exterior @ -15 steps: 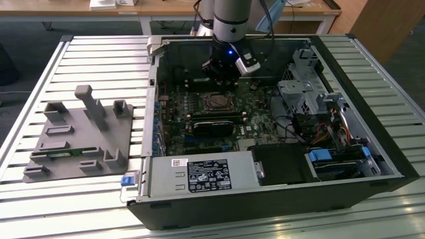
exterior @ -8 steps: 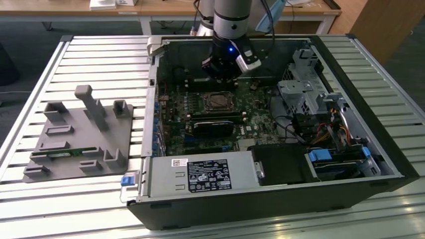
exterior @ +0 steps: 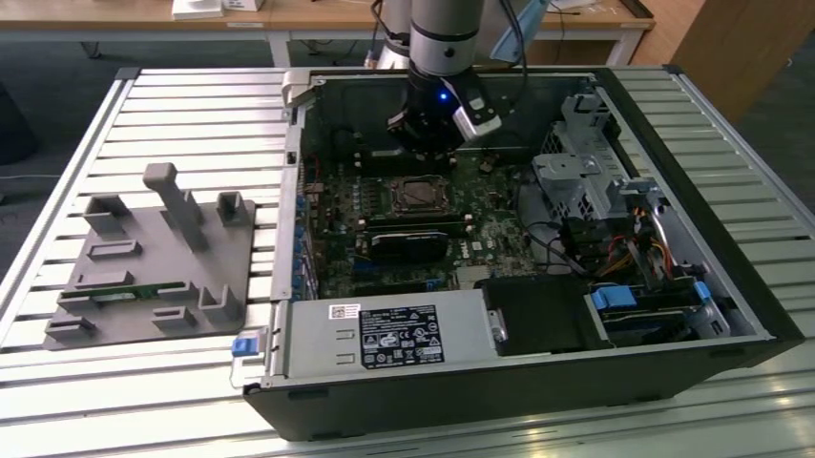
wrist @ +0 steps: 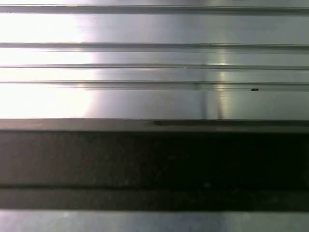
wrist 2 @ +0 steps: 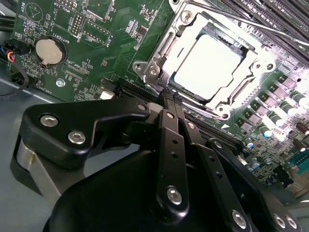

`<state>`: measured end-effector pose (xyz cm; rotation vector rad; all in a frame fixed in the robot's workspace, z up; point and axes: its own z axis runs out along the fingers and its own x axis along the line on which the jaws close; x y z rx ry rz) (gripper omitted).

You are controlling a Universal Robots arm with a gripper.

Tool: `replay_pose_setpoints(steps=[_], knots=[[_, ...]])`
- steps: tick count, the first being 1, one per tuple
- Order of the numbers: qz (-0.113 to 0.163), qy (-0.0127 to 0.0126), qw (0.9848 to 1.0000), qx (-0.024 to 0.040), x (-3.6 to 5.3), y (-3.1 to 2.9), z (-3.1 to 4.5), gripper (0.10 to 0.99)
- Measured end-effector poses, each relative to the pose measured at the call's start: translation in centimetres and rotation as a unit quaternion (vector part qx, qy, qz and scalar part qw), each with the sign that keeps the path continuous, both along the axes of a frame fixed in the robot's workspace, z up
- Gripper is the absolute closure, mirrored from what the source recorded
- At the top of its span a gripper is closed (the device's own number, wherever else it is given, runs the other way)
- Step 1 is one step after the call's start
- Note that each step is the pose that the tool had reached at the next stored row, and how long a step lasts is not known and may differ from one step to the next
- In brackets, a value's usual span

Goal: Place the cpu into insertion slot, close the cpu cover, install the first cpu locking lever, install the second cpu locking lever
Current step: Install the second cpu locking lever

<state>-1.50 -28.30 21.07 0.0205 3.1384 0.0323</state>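
Cpu seated in insertion slot, cpu cover down around it. Gripper hovers just beside socket edge, fingers together, holding nothing. Risk (my judgement): closed tip descending off-line could slip off thin locking lever, scrape motherboard components.

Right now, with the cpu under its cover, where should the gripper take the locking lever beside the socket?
Likely the straight bare stretch of the locking lever, from above, jaws straddling it crosswise. It is a thin wire running along the edge of the cpu cover, with long black slots close on its far side. Its handle end is out of view.
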Motion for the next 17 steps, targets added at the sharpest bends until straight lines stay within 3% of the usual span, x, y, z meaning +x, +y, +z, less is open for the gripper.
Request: replay_pose_setpoints(steps=[17], knots=[[0.000, 0.0000, 1.0000, -0.0020, 0.00, -0.43, 0.00, 0.965]])
